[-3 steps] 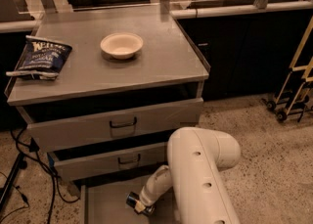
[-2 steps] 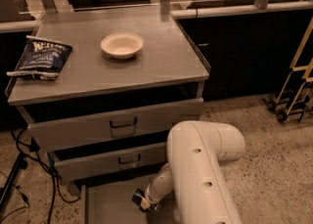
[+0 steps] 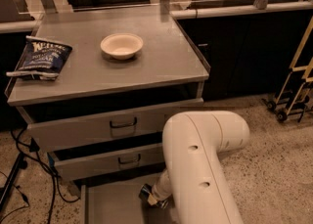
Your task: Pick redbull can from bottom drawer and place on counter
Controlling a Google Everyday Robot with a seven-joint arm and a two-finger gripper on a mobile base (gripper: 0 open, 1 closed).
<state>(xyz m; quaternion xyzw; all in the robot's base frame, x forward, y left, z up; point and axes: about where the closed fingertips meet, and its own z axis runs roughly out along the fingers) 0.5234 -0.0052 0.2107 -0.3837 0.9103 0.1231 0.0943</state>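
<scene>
You are early in this job, and nothing has been delivered yet. The broad flat grey metal counter (image 3: pixel 166 69) carries only two things: one shallow cream bowl (image 3: pixel 122 45) near its middle and one dark blue chip bag (image 3: pixel 41 57) at its left edge. No drink can stands on it.

The wide shallow grey bottom drawer (image 3: pixel 113 204) is pulled out toward you, so the opening step looks done. The thick white arm (image 3: pixel 200 169) reaches down into it from the right. The gripper (image 3: pixel 147 196) sits low over the drawer floor, near its right side. You cannot tell from here what state the claw is in, nor whether it has anything.

As for the slim blue and silver redbull can, you cannot make it out for sure. There is a small dark shape at the gripper's tip, but it could be the can or the tool itself. If the can is in the drawer, it is at that tip or hidden behind the arm.

By my judgement, you still have to get the can clear of the drawer's low sides, carry it up past the drawer fronts, and set it on a bare part of the counter.

Count: three drawers, the two grey upper drawers (image 3: pixel 105 126) each with one dark bar handle; one bowl; one bag; one arm; one gripper; no can you can count for sure.
</scene>
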